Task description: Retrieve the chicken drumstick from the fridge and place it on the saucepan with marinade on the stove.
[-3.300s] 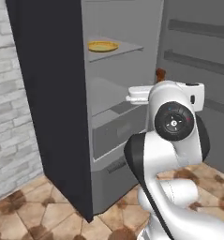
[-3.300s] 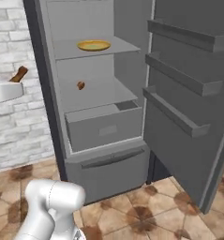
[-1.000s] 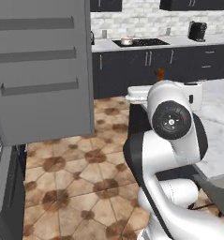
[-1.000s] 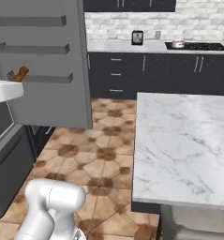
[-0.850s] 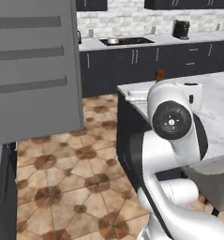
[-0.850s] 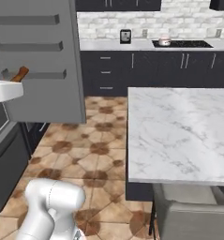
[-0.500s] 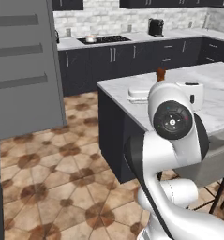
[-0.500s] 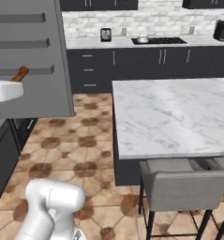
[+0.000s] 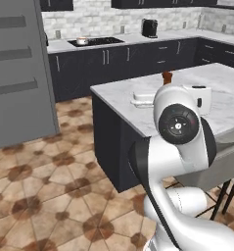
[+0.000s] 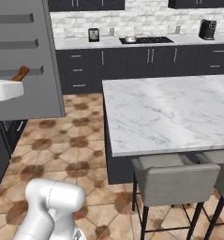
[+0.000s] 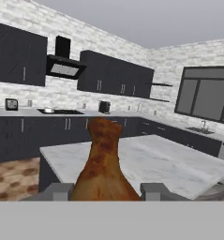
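Note:
My gripper point(image 11: 105, 192) is shut on the thick end of the dark-brown chicken drumstick point(image 11: 103, 161), whose narrow end points up in the hand view. The drumstick point(image 10: 20, 73) sticks out above the white hand at the left of the right base view, and its tip point(image 9: 167, 77) shows over my arm in the left base view. Far ahead on the back counter lies the black stove point(image 10: 148, 40) with the small steel saucepan point(image 10: 130, 39) on it. Stove point(image 9: 98, 41) and saucepan point(image 9: 81, 40) also show in the left base view. The grey fridge door point(image 10: 24, 61) stands open at the left.
A marble-topped island point(image 10: 165, 110) with grey stools point(image 10: 167, 180) lies between me and the back counter. Patterned tile floor point(image 9: 45, 166) runs along the island's left side toward the stove. A black coffee maker point(image 10: 207, 29) and a small toaster point(image 10: 93, 34) stand on the back counter.
The whole scene has swung from the fridge door toward the island and back counter as the base turned. The drumstick stays in the shut gripper, and the arm's pose is unchanged.

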Controlling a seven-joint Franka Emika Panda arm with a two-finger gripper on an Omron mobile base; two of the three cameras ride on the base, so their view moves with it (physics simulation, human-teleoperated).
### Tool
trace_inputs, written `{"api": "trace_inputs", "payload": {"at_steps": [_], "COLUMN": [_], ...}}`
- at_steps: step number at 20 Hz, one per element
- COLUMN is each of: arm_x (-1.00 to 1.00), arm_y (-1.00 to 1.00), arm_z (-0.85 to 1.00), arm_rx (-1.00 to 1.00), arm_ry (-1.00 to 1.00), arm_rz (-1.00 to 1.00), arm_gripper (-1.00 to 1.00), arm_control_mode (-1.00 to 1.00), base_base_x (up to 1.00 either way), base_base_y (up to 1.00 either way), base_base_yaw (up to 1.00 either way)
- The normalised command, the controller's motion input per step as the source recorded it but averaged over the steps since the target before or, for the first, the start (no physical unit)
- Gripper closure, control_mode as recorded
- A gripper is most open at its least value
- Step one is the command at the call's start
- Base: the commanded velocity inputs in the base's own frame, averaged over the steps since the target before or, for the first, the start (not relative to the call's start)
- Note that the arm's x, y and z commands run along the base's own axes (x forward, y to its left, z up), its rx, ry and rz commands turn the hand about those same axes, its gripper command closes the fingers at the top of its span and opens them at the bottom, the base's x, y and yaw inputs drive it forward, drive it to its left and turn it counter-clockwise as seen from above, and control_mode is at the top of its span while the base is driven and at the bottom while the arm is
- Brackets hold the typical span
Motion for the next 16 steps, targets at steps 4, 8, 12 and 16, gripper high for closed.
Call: {"api": "trace_inputs", "payload": {"at_steps": [4, 8, 12, 16], "arm_x": [0.00, 0.00, 0.00, 0.00], "arm_y": [0.00, 0.00, 0.00, 0.00], "arm_z": [0.00, 0.00, 0.00, 0.00], "arm_rx": [0.00, 0.00, 0.00, 0.00], "arm_ry": [0.00, 0.00, 0.00, 0.00], "arm_rz": [0.00, 0.00, 0.00, 0.00], "arm_gripper": [1.00, 1.00, 1.00, 1.00], "arm_control_mode": [1.00, 1.00, 1.00, 1.00], "base_base_x": [0.03, -0.29, -0.85, -1.00], "base_base_y": [-0.69, -0.69, -0.49, -0.09], "base_base_yaw": [-0.03, -0.01, -0.20, -0.18]}}
